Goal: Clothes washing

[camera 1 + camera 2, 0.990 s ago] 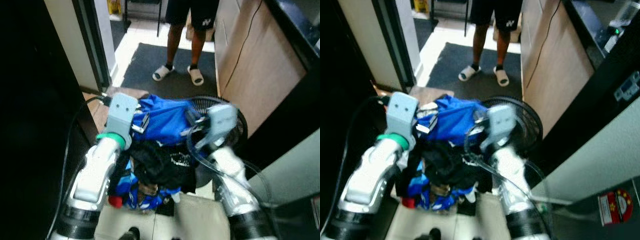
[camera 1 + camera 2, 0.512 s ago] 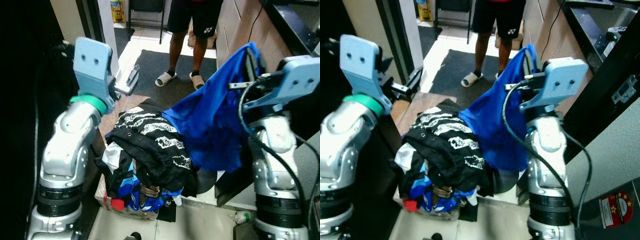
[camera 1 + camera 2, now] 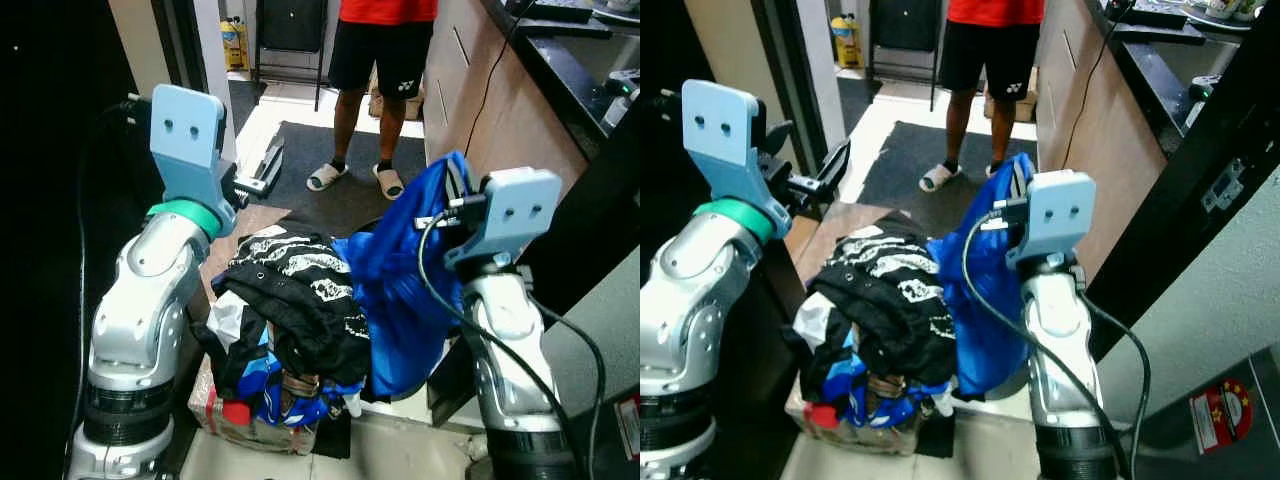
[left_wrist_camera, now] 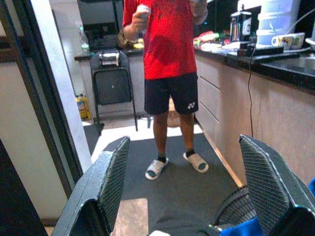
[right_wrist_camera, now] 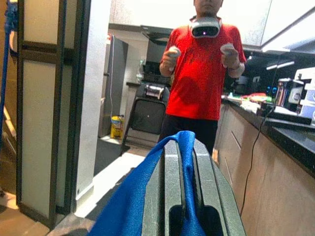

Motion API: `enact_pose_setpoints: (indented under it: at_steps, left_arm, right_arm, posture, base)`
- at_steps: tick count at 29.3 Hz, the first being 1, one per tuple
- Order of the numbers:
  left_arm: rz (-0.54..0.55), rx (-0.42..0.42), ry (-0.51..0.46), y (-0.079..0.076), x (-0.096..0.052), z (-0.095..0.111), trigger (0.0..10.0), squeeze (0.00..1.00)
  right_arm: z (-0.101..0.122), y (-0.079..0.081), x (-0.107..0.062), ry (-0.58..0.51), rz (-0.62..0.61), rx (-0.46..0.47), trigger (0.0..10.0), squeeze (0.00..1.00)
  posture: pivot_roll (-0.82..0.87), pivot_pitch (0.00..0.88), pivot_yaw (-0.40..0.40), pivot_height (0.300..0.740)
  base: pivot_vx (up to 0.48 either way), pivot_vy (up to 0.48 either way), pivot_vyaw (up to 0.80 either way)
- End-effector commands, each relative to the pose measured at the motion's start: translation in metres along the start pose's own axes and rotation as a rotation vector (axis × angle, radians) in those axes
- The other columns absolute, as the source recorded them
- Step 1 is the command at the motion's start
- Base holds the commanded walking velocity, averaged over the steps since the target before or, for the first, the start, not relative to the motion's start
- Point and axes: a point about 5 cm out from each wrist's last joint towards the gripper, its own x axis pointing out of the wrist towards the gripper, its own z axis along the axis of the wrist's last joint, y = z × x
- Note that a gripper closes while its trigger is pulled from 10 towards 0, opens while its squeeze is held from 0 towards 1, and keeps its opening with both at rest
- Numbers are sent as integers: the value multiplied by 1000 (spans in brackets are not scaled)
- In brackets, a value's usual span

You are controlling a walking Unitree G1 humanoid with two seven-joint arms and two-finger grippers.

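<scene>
The right gripper [image 5: 179,162] has its jaws pinched together on a blue garment [image 3: 400,290], which hangs lengthwise downward beside the pile of clothes [image 3: 290,320] on a taped box. The left gripper [image 4: 184,172] is raised, jaws spread wide and empty. A person [image 4: 170,73] stands ahead.

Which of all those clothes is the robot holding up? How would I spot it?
Start at the heap of laundry on the taped box between the robot's two silver arms. Just beside it, toward the wooden counter, the right gripper has its jaws shut on a cloth that hangs down. That is the blue garment: plain bright blue and lifted, while the heap's top piece is black with white print.
</scene>
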Motion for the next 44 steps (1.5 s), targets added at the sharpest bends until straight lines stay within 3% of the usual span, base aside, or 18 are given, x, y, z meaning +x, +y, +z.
enact_pose_setpoints:
  at_steps: [1, 13, 27, 44]
  left_arm:
    - [18, -5, -3, 5, 3, -1, 10000, 0]
    - [31, 8, 11, 10, 2, -5, 10000, 0]
    - [17, 45, -36, 16, 16, 6, 10000, 0]
    - [3, 52, -52, 15, 22, 11, 10000, 0]
  right_arm:
    - [-1, -7, 2, -4, -27, 4, 10000, 0]
    - [-6, -12, -2, 14, -64, 4, 10000, 0]
    - [-4, -21, 2, 0, -129, 27, 10000, 0]
    - [-5, -18, 1, 0, -142, 48, 10000, 0]
  posture:
    - [123, 0, 30, 740]
    - [111, 0, 50, 740]
    - [98, 0, 78, 740]
    - [106, 0, 89, 740]
  base:
    - [0, 0, -800]
    - [0, 0, -800]
    - [0, 0, -800]
    - [0, 0, -800]
